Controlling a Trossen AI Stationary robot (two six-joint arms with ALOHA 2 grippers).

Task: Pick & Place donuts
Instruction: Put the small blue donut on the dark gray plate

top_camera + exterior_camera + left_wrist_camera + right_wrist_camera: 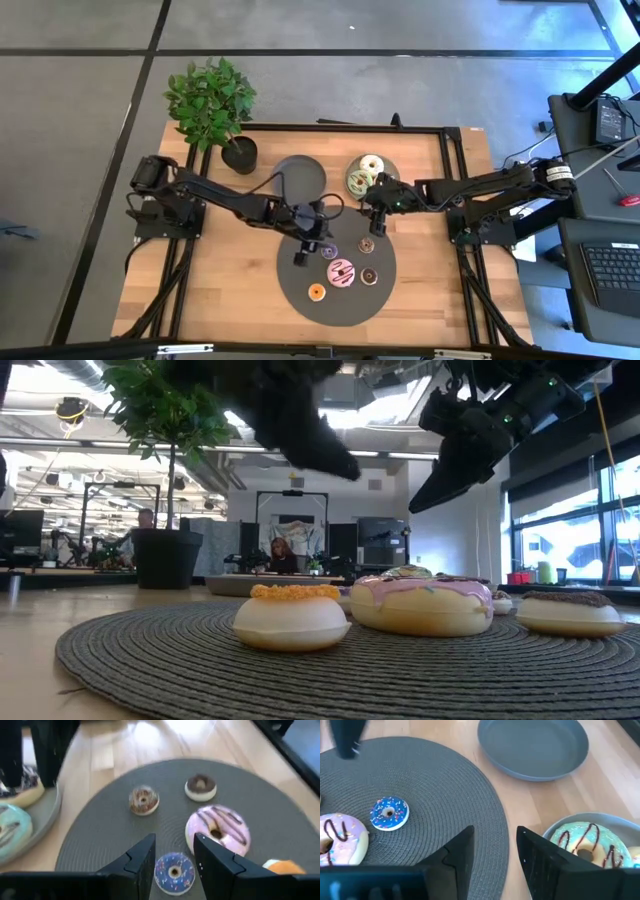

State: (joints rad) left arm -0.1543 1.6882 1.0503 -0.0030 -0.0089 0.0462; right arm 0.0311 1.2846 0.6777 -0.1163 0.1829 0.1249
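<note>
On the desk (200, 290), left pincer (172, 854) hangs released over the blue donut (174, 872); right pincer (495, 851) (also released) holds nothing.

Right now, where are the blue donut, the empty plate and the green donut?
Blue donut (389, 813), right wrist view, its icing beside the hole.
Empty plate (532, 745), right wrist view, its bare floor.
Green donut (580, 840), right wrist view, its icing.

Blue sprinkled donut (174, 872); pink chocolate-striped donut (218, 828); dark grey mat (300, 285).
</note>
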